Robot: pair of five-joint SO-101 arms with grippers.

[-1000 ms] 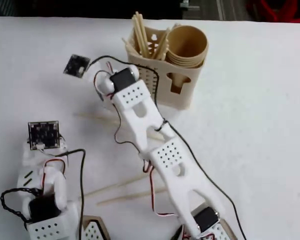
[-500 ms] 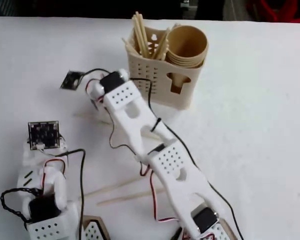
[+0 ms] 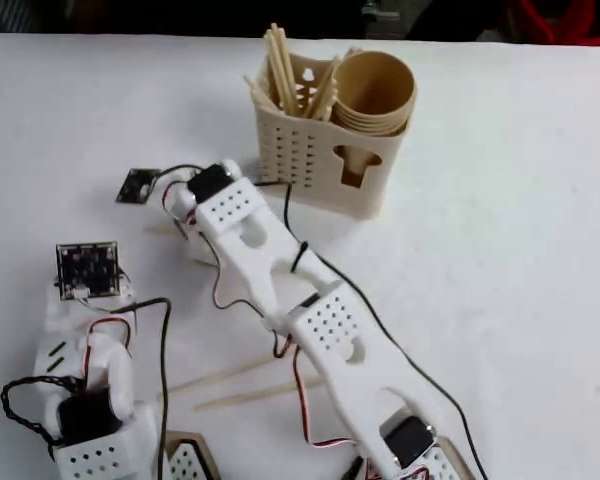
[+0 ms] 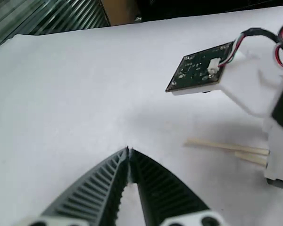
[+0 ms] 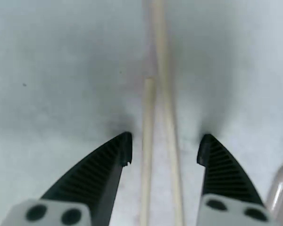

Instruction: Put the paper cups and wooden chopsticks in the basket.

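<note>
Left hand [image 4: 129, 154]: shut, tips met, nothing held, over the worktop [image 3: 520, 250].
Loose chopsticks [image 3: 242, 384]: two laid on the worktop, between the arms.
Right hand [image 5: 162, 149]: opened wide, set astride another pair of chopsticks [image 5: 163, 80], neither gripped.
Basket [image 3: 320, 160]: stood at the back; chopstick bundle [image 3: 283, 65] held upright inside.
Paper cups [image 3: 375, 95]: stacked in the basket's right compartment.

Right end effector [image 5: 166, 139] farther from basket [image 3: 320, 168].
</note>
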